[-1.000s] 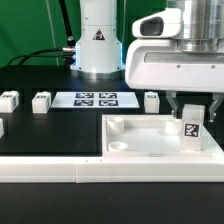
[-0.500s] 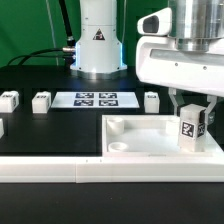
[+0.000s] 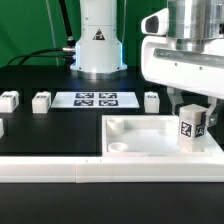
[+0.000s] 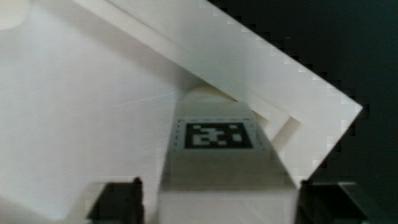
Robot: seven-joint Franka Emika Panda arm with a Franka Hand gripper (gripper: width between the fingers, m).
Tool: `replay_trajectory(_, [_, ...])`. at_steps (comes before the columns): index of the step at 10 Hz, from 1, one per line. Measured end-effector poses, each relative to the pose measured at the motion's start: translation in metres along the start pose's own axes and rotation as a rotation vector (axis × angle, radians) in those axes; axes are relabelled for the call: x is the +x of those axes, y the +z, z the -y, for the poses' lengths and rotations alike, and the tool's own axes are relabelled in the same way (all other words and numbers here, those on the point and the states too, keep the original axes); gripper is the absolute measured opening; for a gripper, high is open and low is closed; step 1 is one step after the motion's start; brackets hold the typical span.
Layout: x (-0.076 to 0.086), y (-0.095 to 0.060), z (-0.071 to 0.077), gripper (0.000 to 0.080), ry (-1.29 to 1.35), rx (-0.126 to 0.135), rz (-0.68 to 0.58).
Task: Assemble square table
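Observation:
The white square tabletop (image 3: 150, 137) lies upside down at the exterior view's right, its raised rim and rounded corner pockets showing. One tagged white leg (image 3: 192, 127) stands upright in its near right corner pocket. My gripper (image 3: 192, 106) holds that leg. In the wrist view the leg (image 4: 221, 150) runs up between the two dark fingers (image 4: 121, 200), which are closed around it. The leg's foot in the pocket is hidden.
Three loose leg blocks (image 3: 9, 99), (image 3: 41, 101), (image 3: 151, 100) sit in a row on the black mat. Part of another (image 3: 1, 128) shows at the left edge. The marker board (image 3: 95, 99) lies between them. A long white border rail (image 3: 60, 172) runs along the front, and the robot base (image 3: 98, 45) stands behind.
The jaws are still closed around the leg, which stays upright in the corner pocket. The gripper has turned in place.

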State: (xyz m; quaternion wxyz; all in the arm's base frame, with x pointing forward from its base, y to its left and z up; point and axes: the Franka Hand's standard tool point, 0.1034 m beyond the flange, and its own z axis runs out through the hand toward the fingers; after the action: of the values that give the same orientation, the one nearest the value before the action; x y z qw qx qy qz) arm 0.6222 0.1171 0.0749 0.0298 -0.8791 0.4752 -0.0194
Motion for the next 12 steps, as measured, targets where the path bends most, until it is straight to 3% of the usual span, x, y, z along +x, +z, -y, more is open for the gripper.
replay_trajectory(1, [-0.0013,0.0003,-0.0001,0.0587,-0.027,-0.003,0.002])
replay_trajectory(2, [-0.0035,0.0001,-0.0003,0.0587,-0.137,-0.014,0.005])
replay_trajectory(3, [-0.0073,-0.0009,0.0004,0.0637,-0.247,-0.032,0.013])
replay_trajectory(12, [-0.0055,-0.0012,0.0005,0.0648,-1.044,-0.028,0.023])
